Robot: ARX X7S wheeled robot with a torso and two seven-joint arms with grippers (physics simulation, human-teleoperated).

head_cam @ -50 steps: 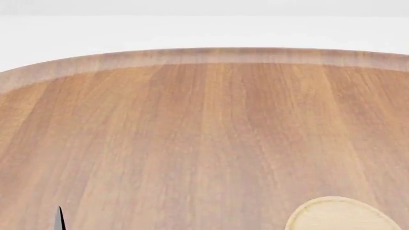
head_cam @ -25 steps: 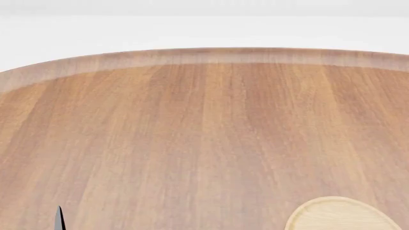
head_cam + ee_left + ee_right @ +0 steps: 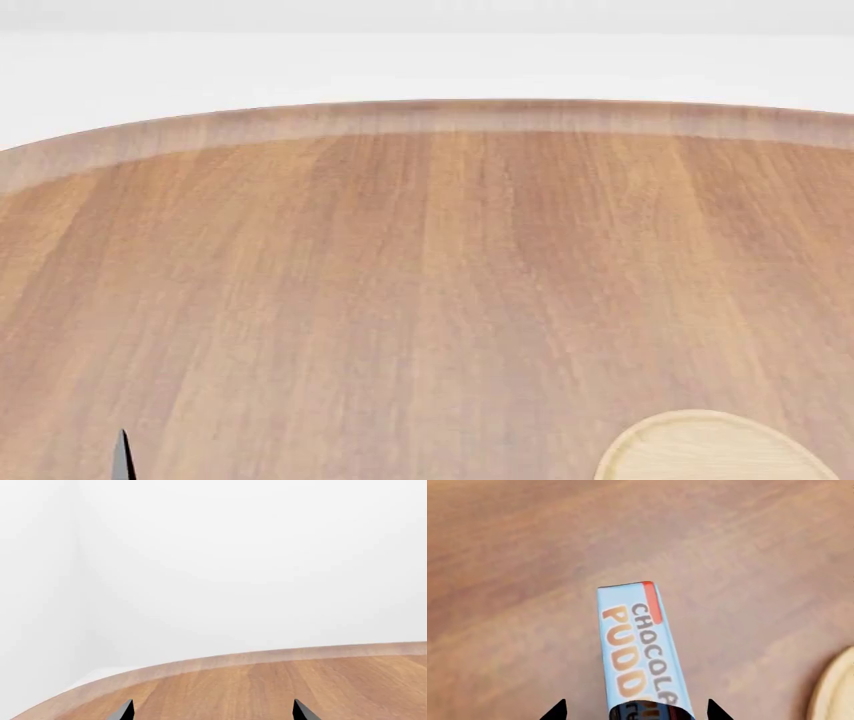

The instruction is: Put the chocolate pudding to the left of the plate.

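Note:
In the right wrist view the chocolate pudding (image 3: pixel 635 650) shows as a narrow box, its light blue face carrying orange and grey lettering and a red strip at the far end. My right gripper (image 3: pixel 634 711) is open. Its two dark fingertips stand either side of the box's near end, with a gap on each side. The pale plate (image 3: pixel 707 450) lies at the bottom right of the head view, and its rim (image 3: pixel 832 690) also shows beside the box. My left gripper (image 3: pixel 212 711) is open over bare wood with nothing between its fingers. One fingertip (image 3: pixel 124 455) of it shows in the head view.
The round wooden table (image 3: pixel 427 250) has a lighter rim band (image 3: pixel 427 115) at its far edge, with white floor and wall beyond. The table's curved edge (image 3: pixel 133 672) runs far ahead of the left gripper.

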